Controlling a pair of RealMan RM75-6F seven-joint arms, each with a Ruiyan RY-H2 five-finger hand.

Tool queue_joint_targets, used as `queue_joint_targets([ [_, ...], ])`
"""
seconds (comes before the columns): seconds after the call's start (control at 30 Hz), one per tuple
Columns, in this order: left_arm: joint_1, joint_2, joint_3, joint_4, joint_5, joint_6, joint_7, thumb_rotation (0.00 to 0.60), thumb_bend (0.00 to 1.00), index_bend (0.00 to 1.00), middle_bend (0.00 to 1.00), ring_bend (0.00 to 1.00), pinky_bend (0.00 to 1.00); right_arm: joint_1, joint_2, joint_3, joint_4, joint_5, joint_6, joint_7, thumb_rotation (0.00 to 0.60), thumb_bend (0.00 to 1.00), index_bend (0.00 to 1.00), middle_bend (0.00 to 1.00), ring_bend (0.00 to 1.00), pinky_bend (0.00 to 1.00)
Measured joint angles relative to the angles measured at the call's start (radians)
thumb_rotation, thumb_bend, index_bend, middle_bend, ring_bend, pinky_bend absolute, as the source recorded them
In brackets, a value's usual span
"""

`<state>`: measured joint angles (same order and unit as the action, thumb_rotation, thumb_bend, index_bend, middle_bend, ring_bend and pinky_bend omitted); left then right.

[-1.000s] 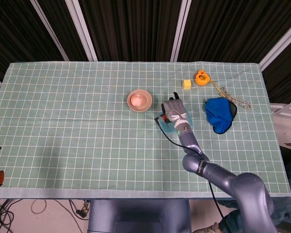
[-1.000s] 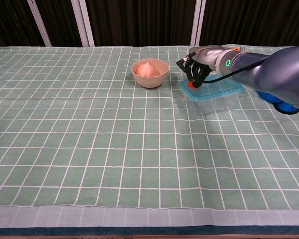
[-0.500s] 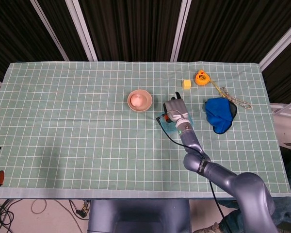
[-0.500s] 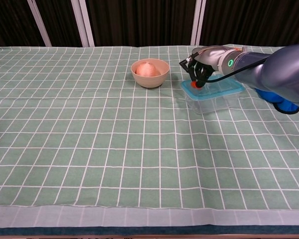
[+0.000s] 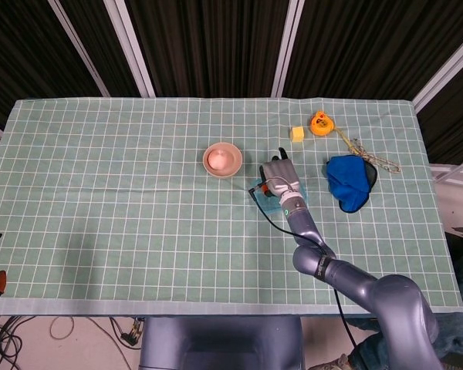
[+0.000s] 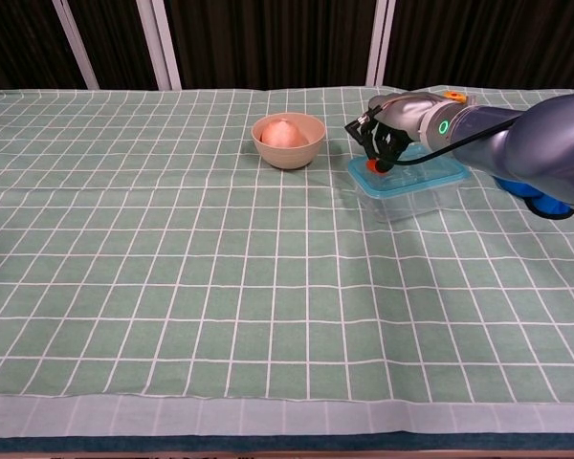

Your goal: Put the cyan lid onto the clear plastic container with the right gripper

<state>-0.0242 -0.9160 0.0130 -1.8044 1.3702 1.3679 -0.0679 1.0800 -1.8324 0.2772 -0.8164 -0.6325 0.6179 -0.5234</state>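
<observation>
You are working over a matt green checked cloth that lies smooth, with a few soft creases near its front edge. The clear plastic container has see-through, lightly shiny walls; the cyan lid on it looks like smooth plastic. Your right hand has a glossy grey shell, dark fingers. The bowl looks smooth and matt beige. The blue cloth is soft and crumpled

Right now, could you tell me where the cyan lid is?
The cyan lid sits on the clear plastic container, right of the bowl, under the right hand.
</observation>
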Motion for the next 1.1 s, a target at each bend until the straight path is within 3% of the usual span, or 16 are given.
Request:
queue_joint_targets([
  [0.2,0.000,-0.001,0.000,0.002,0.001,0.001,0.001,0.600,0.52,0.12,0.00,0.00,0.00,0.002,0.008,0.023,-0.013,-0.007,0.021,0.026,0.600,0.66,0.76,0.62,0.27,0.00],
  [0.27,0.000,-0.001,0.000,0.002,0.002,0.002,0.001,0.600,0.52,0.12,0.00,0.00,0.00,0.001,0.018,0.033,-0.029,-0.016,0.033,0.042,0.600,0.66,0.66,0.55,0.25,0.00],
  [0.3,0.000,-0.001,0.000,0.003,0.003,0.002,0.001,0.600,0.52,0.12,0.00,0.00,0.00,-0.001,0.026,0.040,-0.042,-0.024,0.043,0.054,0.600,0.65,0.54,0.47,0.21,0.00],
  [0.43,0.001,-0.002,0.000,0.004,0.006,0.005,0.002,0.600,0.52,0.11,0.00,0.00,0.00,-0.016,0.066,0.059,-0.105,-0.056,0.079,0.096,0.600,0.40,0.13,0.19,0.03,0.00],
  [0.53,0.001,-0.003,0.001,0.005,0.009,0.007,0.005,0.600,0.52,0.11,0.00,0.00,0.00,-0.036,0.109,0.072,-0.176,-0.072,0.110,0.119,0.600,0.37,0.02,0.08,0.00,0.00],
  [0.7,0.002,-0.006,0.001,0.009,0.015,0.012,0.008,0.600,0.52,0.11,0.00,0.00,0.00,-0.089,0.208,0.092,-0.352,-0.101,0.197,0.151,0.600,0.35,0.00,0.01,0.00,0.00],
  [0.87,0.004,-0.010,0.002,0.016,0.029,0.022,0.010,0.600,0.52,0.11,0.00,0.00,0.00,-0.168,0.324,0.091,-0.562,-0.152,0.325,0.160,0.600,0.34,0.00,0.00,0.00,0.00],
  [1.1,0.007,-0.023,0.003,0.039,0.067,0.051,0.014,0.600,0.52,0.11,0.00,0.00,0.00,-0.371,0.511,0.022,-0.864,-0.328,0.589,0.184,0.600,0.31,0.00,0.00,0.00,0.00],
])
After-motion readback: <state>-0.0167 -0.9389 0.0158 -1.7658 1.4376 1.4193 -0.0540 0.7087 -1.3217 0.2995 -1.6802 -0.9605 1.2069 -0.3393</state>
